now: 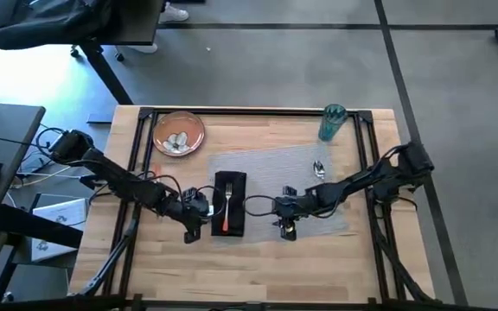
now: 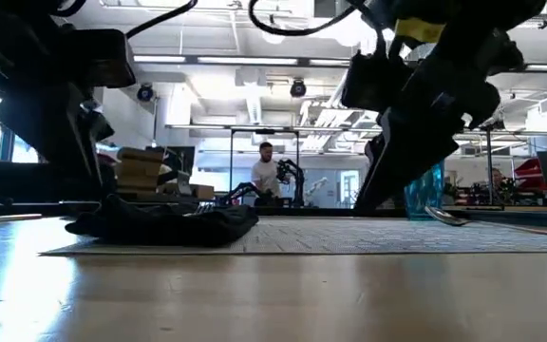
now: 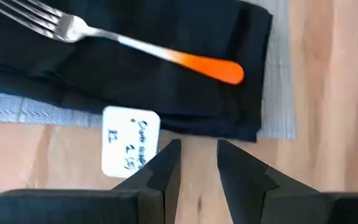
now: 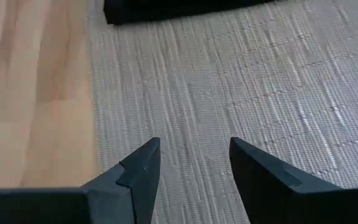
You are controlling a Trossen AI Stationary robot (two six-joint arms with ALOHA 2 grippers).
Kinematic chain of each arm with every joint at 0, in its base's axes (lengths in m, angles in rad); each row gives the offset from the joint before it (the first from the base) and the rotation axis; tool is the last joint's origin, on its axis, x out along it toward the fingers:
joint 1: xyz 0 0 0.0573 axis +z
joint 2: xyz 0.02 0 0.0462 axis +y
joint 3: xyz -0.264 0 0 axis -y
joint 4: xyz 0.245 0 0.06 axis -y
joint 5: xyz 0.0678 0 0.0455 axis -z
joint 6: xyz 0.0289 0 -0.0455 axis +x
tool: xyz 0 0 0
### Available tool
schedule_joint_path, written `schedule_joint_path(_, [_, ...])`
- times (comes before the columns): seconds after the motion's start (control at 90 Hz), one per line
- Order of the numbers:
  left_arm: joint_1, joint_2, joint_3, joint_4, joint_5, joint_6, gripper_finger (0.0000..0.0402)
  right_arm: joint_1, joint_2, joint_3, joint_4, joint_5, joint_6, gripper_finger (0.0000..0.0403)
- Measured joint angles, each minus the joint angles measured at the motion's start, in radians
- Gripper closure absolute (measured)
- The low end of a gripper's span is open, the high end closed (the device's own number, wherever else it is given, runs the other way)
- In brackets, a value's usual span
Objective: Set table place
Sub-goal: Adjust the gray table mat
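Observation:
A grey woven placemat (image 1: 288, 186) lies in the middle of the wooden table (image 1: 335, 268). A black napkin (image 1: 230, 200) rests on the mat's left end, and an orange-handled fork (image 3: 148, 50) lies along it. A metal spoon (image 1: 320, 168) lies on the mat's far right part. The orange-brown plate (image 1: 178, 134) sits at the far left and the teal cup (image 1: 332, 123) at the far right. My left gripper (image 3: 197, 149) hovers low beside the napkin's near left corner, its fingers slightly apart with nothing between them. My right gripper (image 4: 194, 152) is open over the mat's near edge.
A small white label (image 3: 129, 149) lies on the wood by the napkin's left edge. Pale pieces (image 1: 176, 142) lie in the plate. The black rail frame (image 1: 258, 111) edges the table. Bare wood stretches along the near side. A person (image 2: 266, 171) stands far off in the room.

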Motion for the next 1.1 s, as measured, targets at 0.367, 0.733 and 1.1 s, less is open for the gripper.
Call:
schedule_joint_path(0.367, [-0.049, 0.116, 0.001, 0.131, 0.031, 0.041, 0.0314, -0.002, 0.005, -0.005, -0.015, 0.033, -0.009, 0.0231])
schedule_joint_path(0.733, [-0.042, 0.204, 0.001, 0.258, 0.056, 0.042, 0.0314, -0.002, 0.005, -0.005, -0.013, 0.041, -0.009, 0.0231])
schedule_joint_path(1.1, [-0.015, 0.26, 0.001, 0.375, 0.07, 0.069, 0.0314, -0.002, 0.004, -0.005, -0.006, 0.042, -0.016, 0.0231])
